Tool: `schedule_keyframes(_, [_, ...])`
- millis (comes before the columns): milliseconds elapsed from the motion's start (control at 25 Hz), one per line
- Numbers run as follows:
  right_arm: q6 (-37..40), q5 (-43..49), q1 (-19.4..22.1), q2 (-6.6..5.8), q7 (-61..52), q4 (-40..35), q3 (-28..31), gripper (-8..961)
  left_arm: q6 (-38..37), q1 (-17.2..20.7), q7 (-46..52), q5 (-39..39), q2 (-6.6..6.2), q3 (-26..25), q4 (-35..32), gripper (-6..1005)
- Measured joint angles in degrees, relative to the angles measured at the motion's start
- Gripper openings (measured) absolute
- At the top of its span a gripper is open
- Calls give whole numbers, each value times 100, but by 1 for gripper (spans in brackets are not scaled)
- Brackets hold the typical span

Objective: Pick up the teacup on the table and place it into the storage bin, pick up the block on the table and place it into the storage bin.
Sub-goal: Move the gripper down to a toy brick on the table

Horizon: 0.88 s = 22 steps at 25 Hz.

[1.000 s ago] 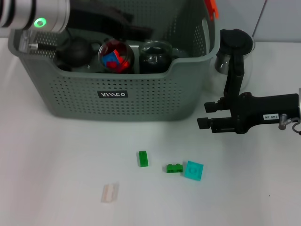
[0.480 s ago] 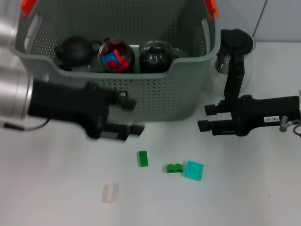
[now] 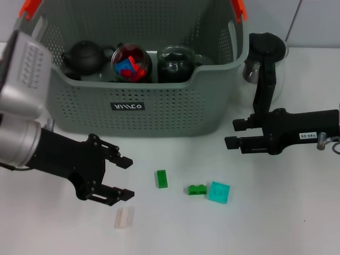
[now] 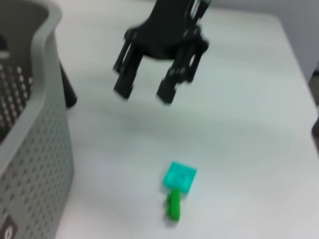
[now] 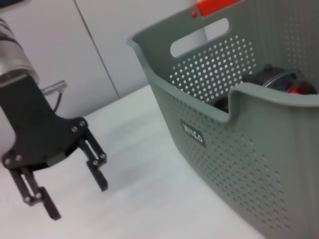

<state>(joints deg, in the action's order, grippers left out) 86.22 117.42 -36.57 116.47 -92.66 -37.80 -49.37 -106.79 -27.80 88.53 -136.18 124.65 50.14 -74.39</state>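
Above the bench (image 3: 297, 212), the left claw (image 3: 126, 179) hangs spread near a pale block (image 3: 124, 218), right claw (image 3: 229, 133) spread beside the bin (image 3: 138, 114).

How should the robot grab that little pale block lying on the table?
Probably from straight above, pinching the pale block's two long sides. It lies flat and low on the table, with nothing touching it. The open left end effector is nearest.

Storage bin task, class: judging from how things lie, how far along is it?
Done: the storage bin already holds dark teaware and a jar of blocks. In hand: nothing; the left pincer hangs open near the white block. Left: four blocks on the table. The right pincer waits, open.
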Motion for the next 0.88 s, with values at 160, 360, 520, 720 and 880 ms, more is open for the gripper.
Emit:
schedule_keyframes(160, [-11,0,18,-2,13,12,21,643,487,-60,-13,-541,4,429,159,621])
schedule_keyframes(360, [-16,0,27,-2,9,9,21,643,972,-80,36,-1019,12,1152,446,618])
schedule_keyframes(520, [-9,0,27,-1,-10,-7,27,643,1110,-120,130,-1208,14,1524,515,615])
schedule_keyframes(720, [-12,0,27,-1,-14,8,33,643,1113,-136,276,-1267,15,1724,503,612])
schedule_keyframes(880, [-11,0,27,-2,-15,5,34,643,1123,-141,456,-1312,16,1940,500,609])
